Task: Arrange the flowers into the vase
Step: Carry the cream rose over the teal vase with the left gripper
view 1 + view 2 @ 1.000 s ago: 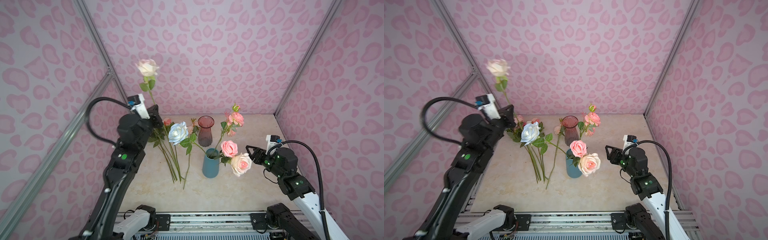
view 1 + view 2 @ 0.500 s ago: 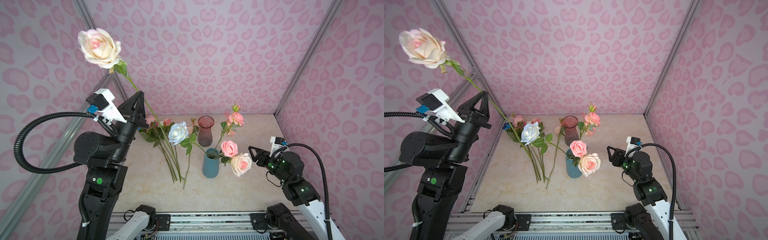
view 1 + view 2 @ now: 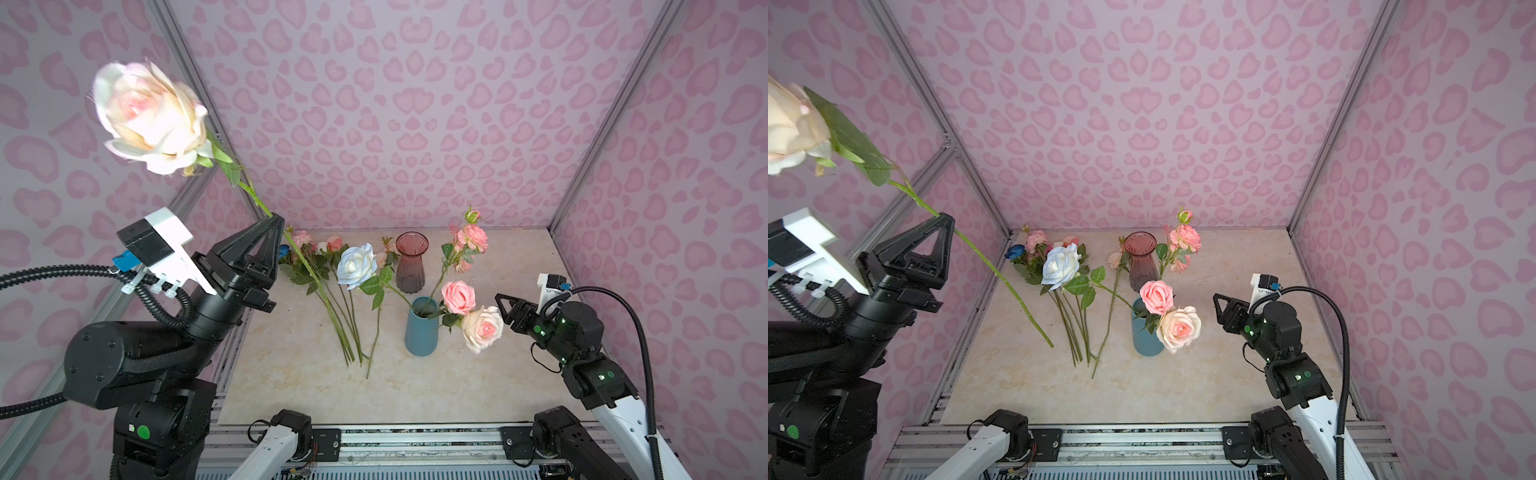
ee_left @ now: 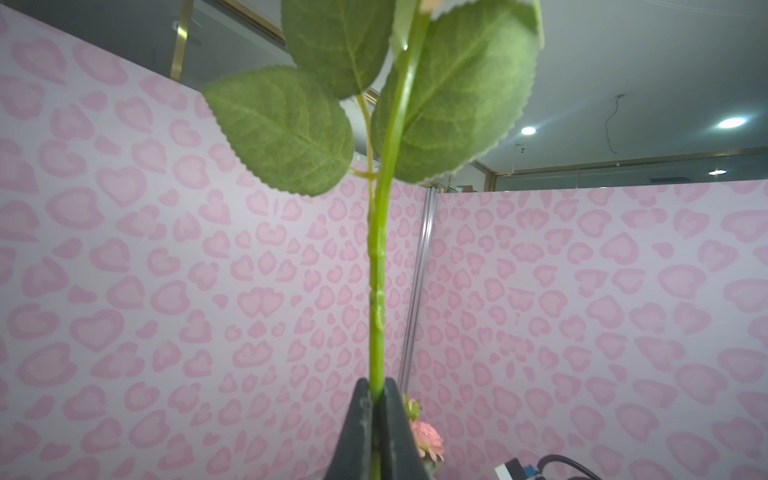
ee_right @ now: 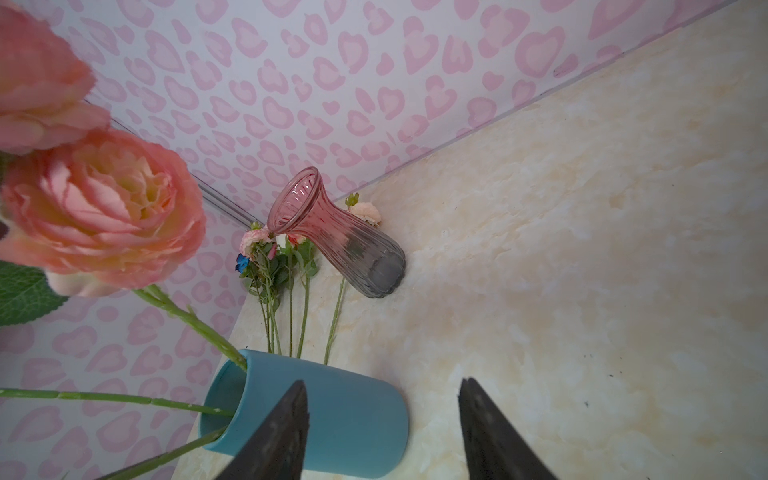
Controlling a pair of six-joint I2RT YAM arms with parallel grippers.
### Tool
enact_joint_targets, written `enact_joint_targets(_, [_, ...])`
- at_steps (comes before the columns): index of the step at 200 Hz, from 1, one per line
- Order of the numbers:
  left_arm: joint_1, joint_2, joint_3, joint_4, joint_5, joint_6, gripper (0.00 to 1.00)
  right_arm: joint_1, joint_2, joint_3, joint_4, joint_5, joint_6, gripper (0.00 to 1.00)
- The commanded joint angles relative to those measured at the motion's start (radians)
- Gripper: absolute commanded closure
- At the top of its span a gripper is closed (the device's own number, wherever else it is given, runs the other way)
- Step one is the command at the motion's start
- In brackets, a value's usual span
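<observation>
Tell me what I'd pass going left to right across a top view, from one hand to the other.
Left hand gripping the cream rose → pale blue rose → blue vase → pink rose → right hand.

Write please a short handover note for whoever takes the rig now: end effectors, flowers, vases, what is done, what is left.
Left end effector: shut on the stem of the cream rose, bloom raised high.
Right end effector: open, empty, beside the teal vase.
Done: teal vase holds a pink rose, a peach rose, the white-blue rose and a small pink spray.
Pink glass vase: upright, empty.
Left: the cream rose, then the other stems lying on the table.
</observation>
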Motion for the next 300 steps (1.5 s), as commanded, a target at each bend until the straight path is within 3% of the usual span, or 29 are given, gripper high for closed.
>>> enact_joint_targets(1, [-0.001, -0.012, -0.115, 0.127, 0.118, -0.16, 0.97, 0.004, 0.019, 0.006, 0.034, -0.009, 0.008, 0.41])
enact_joint_targets(32, [-0.067, -0.002, -0.21, 0.229, 0.091, -0.154, 0.97, 0.02, 0.039, 0.006, 0.045, 0.003, 0.011, 0.42])
enact_joint_targets(74, [-0.328, 0.107, -0.134, 0.155, -0.016, 0.027, 0.97, 0.028, 0.041, -0.008, 0.052, 0.021, 0.014, 0.42])
enact_joint_targets(128, [-0.614, 0.19, -0.1, 0.182, -0.291, 0.275, 0.97, 0.03, 0.051, -0.016, 0.063, 0.02, 0.014, 0.41])
enact_joint_targets(171, [-0.777, 0.331, -0.112, 0.416, -0.522, 0.515, 0.97, 0.029, 0.049, -0.021, 0.082, 0.017, 0.019, 0.42])
enact_joint_targets(241, [-0.795, 0.497, -0.056, 0.599, -0.737, 0.693, 0.97, 0.03, 0.03, -0.027, 0.079, 0.016, 0.011, 0.42])
enact_joint_targets(300, [-0.763, 0.579, -0.087, 0.679, -0.795, 0.647, 0.97, 0.03, 0.014, -0.03, 0.077, 0.015, 0.008, 0.42])
